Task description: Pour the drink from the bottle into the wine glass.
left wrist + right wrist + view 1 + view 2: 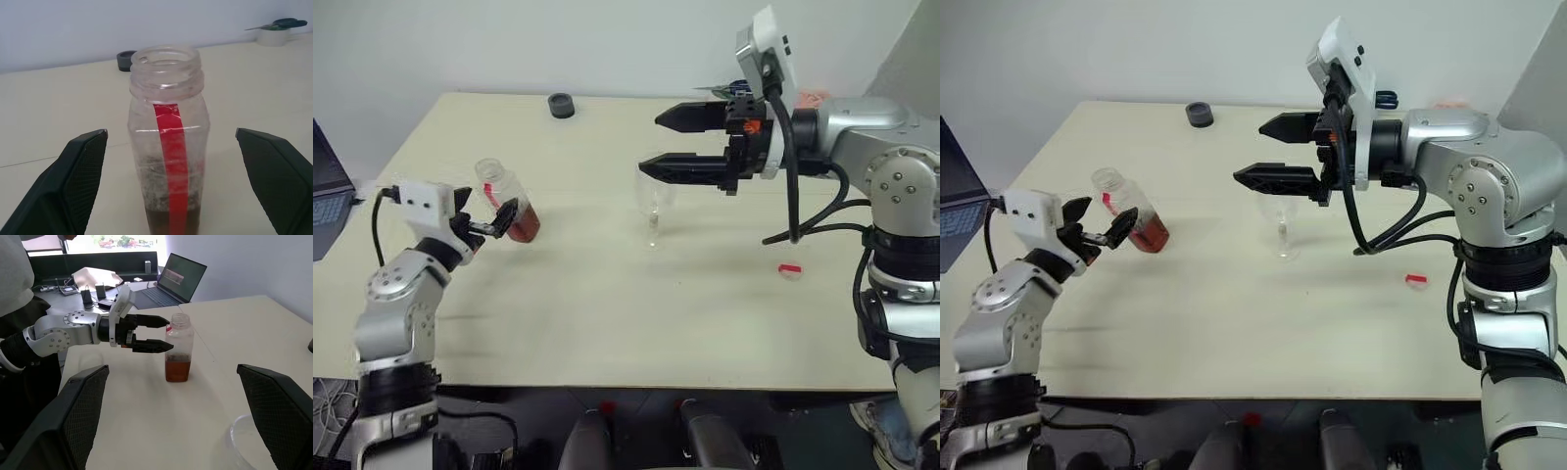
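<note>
Beige table (607,323), both tools gaping, left tool (164,334) flanking uncapped bottle (168,147), laptop (176,276) behind.

Both arms are built of rounded silver-grey metal shells joined by black bands, with small dark screw heads set into the round joint caps. Behind the fingers of the left gripper (484,221) sits a white boxy housing, and a black cable loops back from it. The right gripper (677,143) has two long black tapered fingers with a fine cross-hatched texture on their inner faces. Just behind those fingers sits a black block with a small orange mark, topped by a white camera housing. Thick black cables trail from it along the silver forearm.
</note>
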Tool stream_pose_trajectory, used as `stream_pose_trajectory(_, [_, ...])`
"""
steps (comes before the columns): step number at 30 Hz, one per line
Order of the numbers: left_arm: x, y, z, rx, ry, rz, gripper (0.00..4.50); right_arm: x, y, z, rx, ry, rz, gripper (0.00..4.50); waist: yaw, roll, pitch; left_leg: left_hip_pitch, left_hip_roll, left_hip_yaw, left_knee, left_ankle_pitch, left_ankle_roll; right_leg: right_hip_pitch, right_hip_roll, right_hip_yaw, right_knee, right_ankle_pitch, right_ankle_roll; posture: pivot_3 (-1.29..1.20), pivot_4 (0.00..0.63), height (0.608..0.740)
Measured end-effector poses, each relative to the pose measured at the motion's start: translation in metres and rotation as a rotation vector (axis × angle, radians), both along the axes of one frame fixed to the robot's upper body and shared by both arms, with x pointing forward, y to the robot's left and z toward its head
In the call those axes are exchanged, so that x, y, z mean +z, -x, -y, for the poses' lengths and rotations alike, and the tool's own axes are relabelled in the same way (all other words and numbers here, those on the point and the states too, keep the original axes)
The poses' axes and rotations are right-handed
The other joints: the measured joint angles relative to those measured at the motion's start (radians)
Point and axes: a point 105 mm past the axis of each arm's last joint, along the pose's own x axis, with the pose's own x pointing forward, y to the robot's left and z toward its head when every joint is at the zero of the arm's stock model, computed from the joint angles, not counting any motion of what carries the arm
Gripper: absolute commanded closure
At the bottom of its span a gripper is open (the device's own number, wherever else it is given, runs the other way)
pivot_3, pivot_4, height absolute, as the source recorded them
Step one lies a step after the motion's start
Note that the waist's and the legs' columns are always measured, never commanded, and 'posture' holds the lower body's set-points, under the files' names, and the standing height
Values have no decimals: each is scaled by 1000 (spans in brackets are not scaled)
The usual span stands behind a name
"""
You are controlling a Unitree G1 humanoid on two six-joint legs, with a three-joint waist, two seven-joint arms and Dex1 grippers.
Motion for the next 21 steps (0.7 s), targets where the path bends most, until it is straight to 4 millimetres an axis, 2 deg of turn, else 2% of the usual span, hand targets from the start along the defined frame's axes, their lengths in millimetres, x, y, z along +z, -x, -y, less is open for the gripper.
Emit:
stream_pose_trajectory(5, [-7, -11, -1, -6, -3, -6, 0, -1, -2, 1, -19, 0, 2, 33, 0, 0, 0, -1, 0, 0, -1, 0, 0, -2, 0, 0, 1, 0, 0, 0, 150, 740])
stream_pose_trajectory(11, [2, -26, 5, -46, 6, 39, 0, -6, 0, 1, -23, 8, 4, 33, 1, 0, 0, -6, 0, -1, 0, 0, 0, -6, -1, -2, 1, 1, -1, 0, 150, 740])
stream_pose_trajectory(17, [0, -33, 9, -68, 7, 40, 0, -14, 0, 2, -41, 20, -11, 33, 1, 0, 0, -7, 0, -2, 0, 0, 0, -6, -1, -3, 1, 1, -1, 0, 150, 740])
stream_pose_trajectory(21, [-6, -34, 9, -66, 8, 29, 844, -14, 1, 2, -46, 25, -10, 0, 1, 0, 0, -7, 0, -2, 0, 0, 0, -6, -1, -3, 1, 1, -1, 0, 150, 740])
